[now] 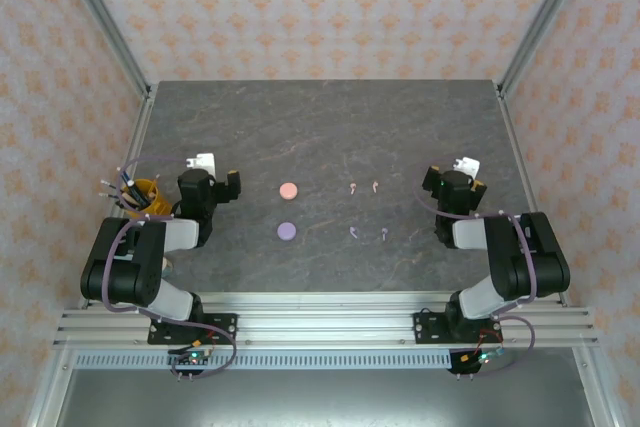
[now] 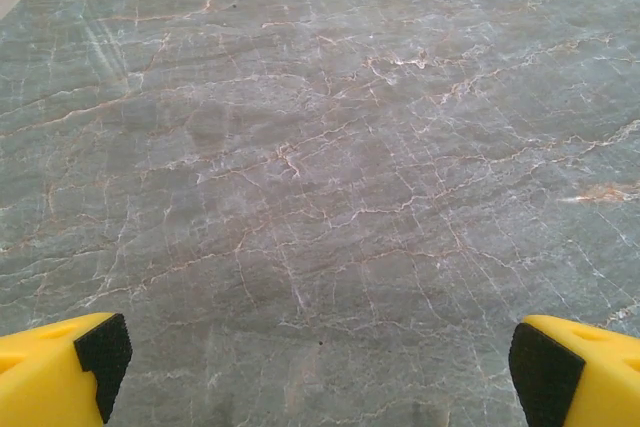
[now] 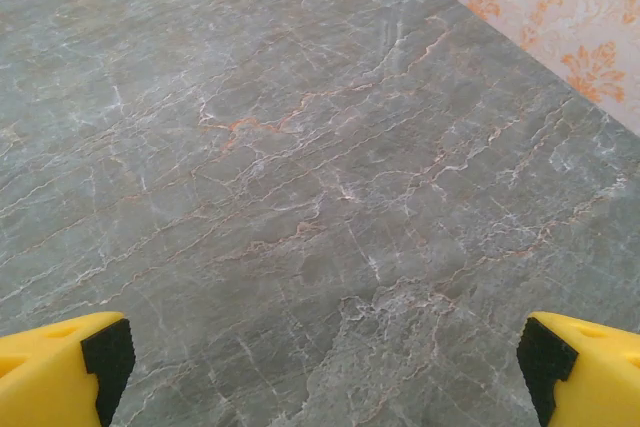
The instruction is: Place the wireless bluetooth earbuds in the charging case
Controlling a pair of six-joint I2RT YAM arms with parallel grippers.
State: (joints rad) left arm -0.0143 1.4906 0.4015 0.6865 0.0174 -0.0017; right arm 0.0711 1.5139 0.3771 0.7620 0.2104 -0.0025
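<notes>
The grey marbled table (image 1: 330, 117) spreads out ahead of me. My left gripper (image 2: 322, 359) hangs low over bare stone at the left, its yellow, black-padded fingers spread wide with nothing between them. My right gripper (image 3: 328, 362) hangs the same way at the right, fingers wide apart over bare stone.

Between them, left of centre, lie two round flat cases. The pink case (image 1: 288, 190) is the farther one and the lilac case (image 1: 286, 231) sits just nearer.

To their right are the earbuds, tiny stemmed specks far smaller than the cases. The two pink earbuds (image 1: 364, 187) lie side by side in line with the pink case. The two lilac earbuds (image 1: 369, 234) lie side by side in line with the lilac case. Each pair lies apart from the cases and well clear of both grippers. Their stems seem to run roughly near to far, though they are too small for me to be sure.
</notes>
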